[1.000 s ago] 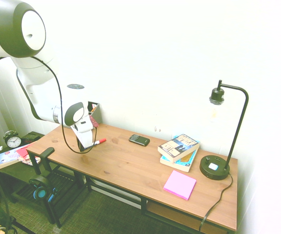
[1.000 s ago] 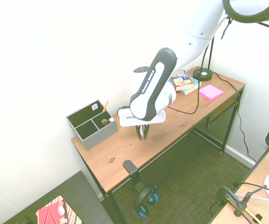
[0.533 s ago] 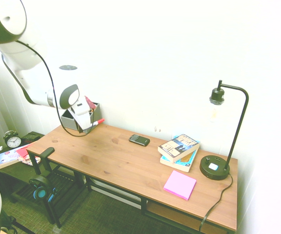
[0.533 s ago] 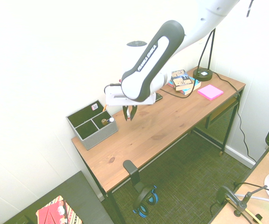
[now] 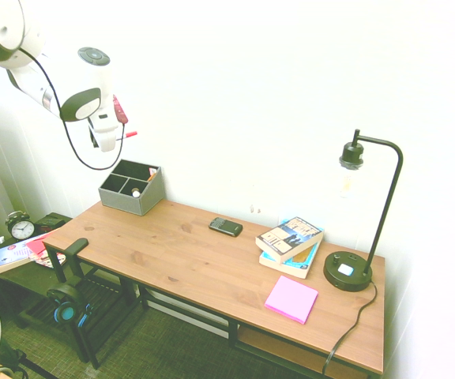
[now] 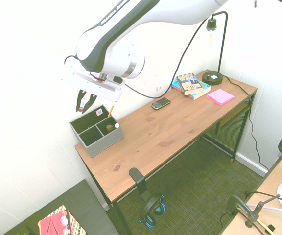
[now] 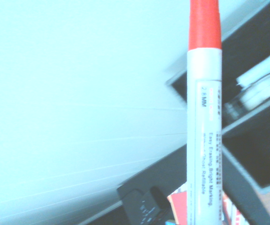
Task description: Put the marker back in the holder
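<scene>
The marker point(image 5: 122, 136) is gripped in the clenched fingers of the gripper point(image 5: 109, 139), high above the tabletop point(image 5: 212, 268) and over the holder point(image 5: 130, 187), which stands at the far left corner of the tabletop against the wall. The marker is carried well clear of the holder's rim, presumably so that it can be lowered into a compartment from above without striking the walls or dividers. Its red cap point(image 7: 204, 23) is turned away from the gripper (the barrel is held nearer its other end), and the whole is tilted, not upright; a steeper angle would probably be needed before it is let down. In the holder, three dark compartments can be made out in the second exterior view point(image 6: 96, 133); a small white-topped object and what looks like a pencil are already lodged there, so the emptier compartments would be the safer target.

On the barrel, in the wrist view, "Easy Erasing, Bright Marking" and "Refillable" can be read, along with a size mark ending in "MM". Along the arm, part of the lettering "FRANKA EMIKA" is seen. Printing on the books point(image 5: 291, 245) near the right end of the tabletop is too small to be read.
</scene>
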{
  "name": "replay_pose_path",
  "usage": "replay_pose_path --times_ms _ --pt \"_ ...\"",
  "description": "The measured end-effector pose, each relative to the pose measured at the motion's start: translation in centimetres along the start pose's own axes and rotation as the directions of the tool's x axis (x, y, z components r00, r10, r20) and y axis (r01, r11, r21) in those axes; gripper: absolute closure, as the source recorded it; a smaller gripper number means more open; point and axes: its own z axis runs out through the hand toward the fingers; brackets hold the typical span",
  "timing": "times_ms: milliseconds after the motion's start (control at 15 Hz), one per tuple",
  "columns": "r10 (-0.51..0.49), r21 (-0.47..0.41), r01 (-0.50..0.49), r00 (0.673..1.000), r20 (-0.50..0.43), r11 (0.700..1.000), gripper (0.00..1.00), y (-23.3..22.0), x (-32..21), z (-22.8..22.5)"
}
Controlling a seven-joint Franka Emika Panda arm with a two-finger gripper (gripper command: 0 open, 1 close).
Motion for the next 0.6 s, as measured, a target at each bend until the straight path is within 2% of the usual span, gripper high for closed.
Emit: replay_pose_path --times_ms 200,600 --pt "0.029 0.01 -0.03 0.997 0.069 1.0 1.0 0.6 0.6 3.4" --pt "0.079 0.073 -0.094 0.98 0.182 0.993 1.0 2.9 1.6 5.7"
